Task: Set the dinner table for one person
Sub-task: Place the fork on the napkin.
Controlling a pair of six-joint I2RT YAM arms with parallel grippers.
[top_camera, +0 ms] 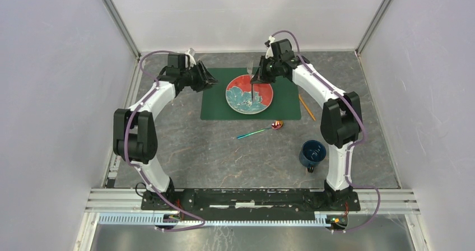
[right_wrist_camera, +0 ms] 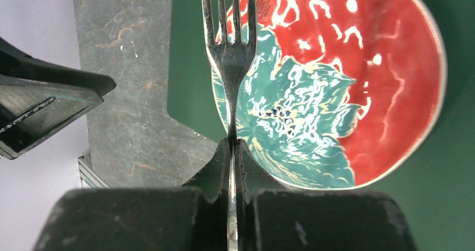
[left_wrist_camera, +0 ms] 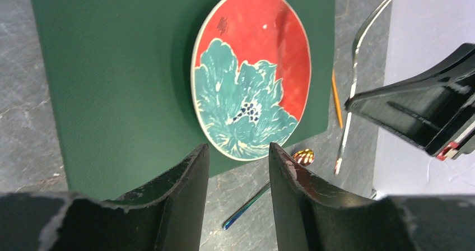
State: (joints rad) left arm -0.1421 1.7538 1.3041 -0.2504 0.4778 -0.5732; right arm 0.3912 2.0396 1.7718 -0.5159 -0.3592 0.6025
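The dinner table (top_camera: 224, 150) is a dark grey stone-look top. A dark green placemat (top_camera: 215, 102) lies at its far middle with a red and teal flowered plate (top_camera: 249, 94) on it. My right gripper (top_camera: 261, 75) is shut on a silver fork (top_camera: 250, 69) and holds it above the plate. In the right wrist view the fork (right_wrist_camera: 229, 43) sticks out of the shut jaws (right_wrist_camera: 232, 144) over the plate (right_wrist_camera: 347, 83). My left gripper (top_camera: 211, 83) is open and empty over the placemat's left edge; in its own view (left_wrist_camera: 238, 150) it faces the plate (left_wrist_camera: 252, 71).
An iridescent spoon (top_camera: 260, 130) lies on the table just in front of the placemat. A dark blue mug (top_camera: 312, 153) stands near the right arm's base. A thin orange stick (top_camera: 306, 107) lies right of the placemat. White walls enclose the table.
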